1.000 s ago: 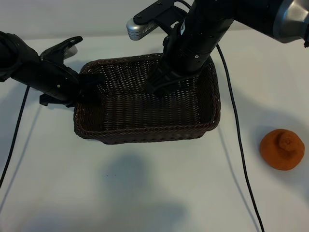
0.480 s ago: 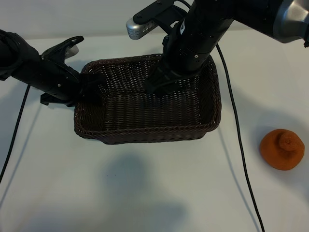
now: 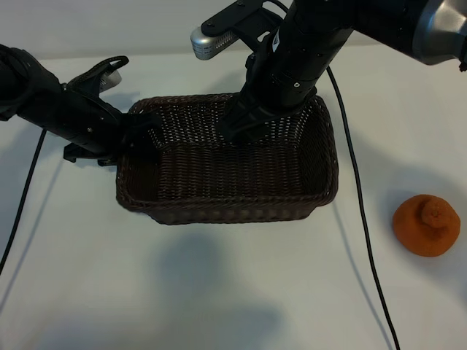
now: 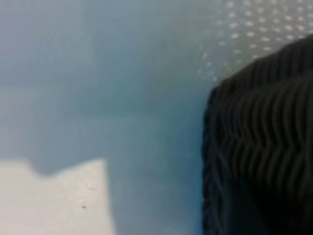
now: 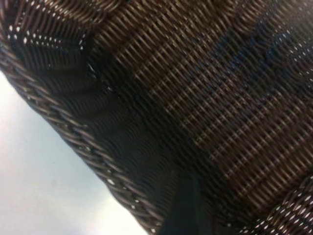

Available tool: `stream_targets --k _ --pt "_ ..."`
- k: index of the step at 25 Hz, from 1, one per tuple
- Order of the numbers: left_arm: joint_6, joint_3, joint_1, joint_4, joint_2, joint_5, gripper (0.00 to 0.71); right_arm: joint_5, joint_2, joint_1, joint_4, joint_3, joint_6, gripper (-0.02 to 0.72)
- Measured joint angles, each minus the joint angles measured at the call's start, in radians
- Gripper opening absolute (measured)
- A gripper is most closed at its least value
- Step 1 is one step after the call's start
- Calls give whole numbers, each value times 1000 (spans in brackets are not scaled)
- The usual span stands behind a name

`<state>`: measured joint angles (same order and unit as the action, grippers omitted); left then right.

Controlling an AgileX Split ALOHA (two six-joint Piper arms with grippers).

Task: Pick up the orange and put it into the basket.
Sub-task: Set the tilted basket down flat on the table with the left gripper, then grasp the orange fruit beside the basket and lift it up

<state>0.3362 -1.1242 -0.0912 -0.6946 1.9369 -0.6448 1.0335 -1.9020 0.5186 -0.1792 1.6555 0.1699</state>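
Pick not started. Orange (image 3: 427, 224) sits alone on the counter (image 3: 233, 299), well apart from the basket (image 3: 226, 208) on its right-arm side, nothing touching it. Basket is empty as far as the exterior view shows.

Both arms are busy at the basket, not the fruit:
- Right end effector (image 3: 235, 127) hovers above the basket near its far wall, arm coming in steeply from above. Fingertips are dark against the weave; read it as released, nothing between the fingers. Right wrist view shows only basket floor and braided rim.
- Left end effector (image 3: 135, 130) is at the basket's left far corner, right at the rim, arm reaching in low from the side. Can't tell if it's clenched on the rim or let go; left wrist view gives just a blur of wicker wall and counter.

My read: this is basket positioning or steadying, ahead of the actual grasp.

Next move, as I judge it: right arm swings out past the basket's right end, drops over the orange with fingers wide. Surface looks rough and matte, so grip should hold; the knob on top could skew a top-down pinch. Watch the cable (image 3: 361, 219) lying between basket and orange.
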Motion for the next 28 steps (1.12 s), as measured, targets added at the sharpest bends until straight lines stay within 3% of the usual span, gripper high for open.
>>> stream_targets --k 3,6,28 --pt "-1 0 0 -2 0 -11 588 0 0 0 0 0 0 595" --pt "-3 0 0 -1 -17 -16 640 0 0 0 0 0 0 595" --pt "-115 0 0 159 -164 -86 599 0 0 0 0 0 1 595"
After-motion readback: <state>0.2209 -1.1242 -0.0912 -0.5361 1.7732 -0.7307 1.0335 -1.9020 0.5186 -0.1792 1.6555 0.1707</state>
